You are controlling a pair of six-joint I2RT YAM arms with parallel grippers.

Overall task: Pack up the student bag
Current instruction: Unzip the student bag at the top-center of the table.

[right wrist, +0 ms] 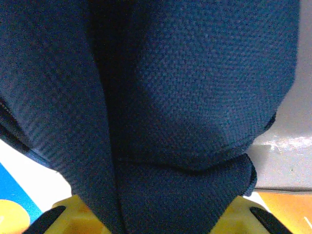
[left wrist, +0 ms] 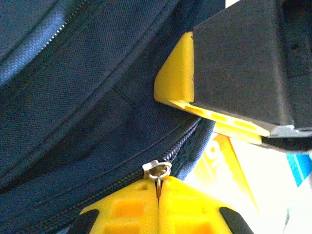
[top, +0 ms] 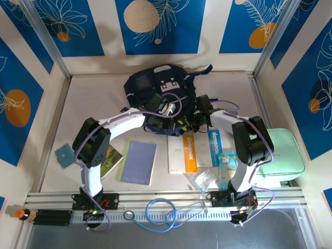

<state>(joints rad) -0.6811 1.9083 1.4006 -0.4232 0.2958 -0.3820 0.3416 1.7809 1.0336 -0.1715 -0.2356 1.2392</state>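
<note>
First, nearest the arm bases, a row of flat items lies on the pale table (top: 93,98): a small teal square pad (top: 66,154) at the left, a lavender rectangular notebook (top: 139,162), a white-and-orange notebook (top: 182,153), a blue booklet (top: 213,146), and a mint green rectangular zip case (top: 280,153) at the right edge.

Beyond this row, both arms reach inward and meet at the near edge of the large dark navy fabric student bag (top: 155,83). The bag lies at the middle of the table toward the back wall, with its grey-white patch facing up.

The left gripper (left wrist: 158,200) has its yellow fingers pressed fully together on the small metal zipper pull (left wrist: 157,169) of the bag. The pull stands upright between the fingertips, partway along a zip line that runs along the navy fabric.

The right gripper (top: 201,115) sits just beside the left one, against the same edge of the bag. In the right wrist view, a fold of navy fabric covers the fingers forward of their yellow bases. The jaws are apart.
</note>
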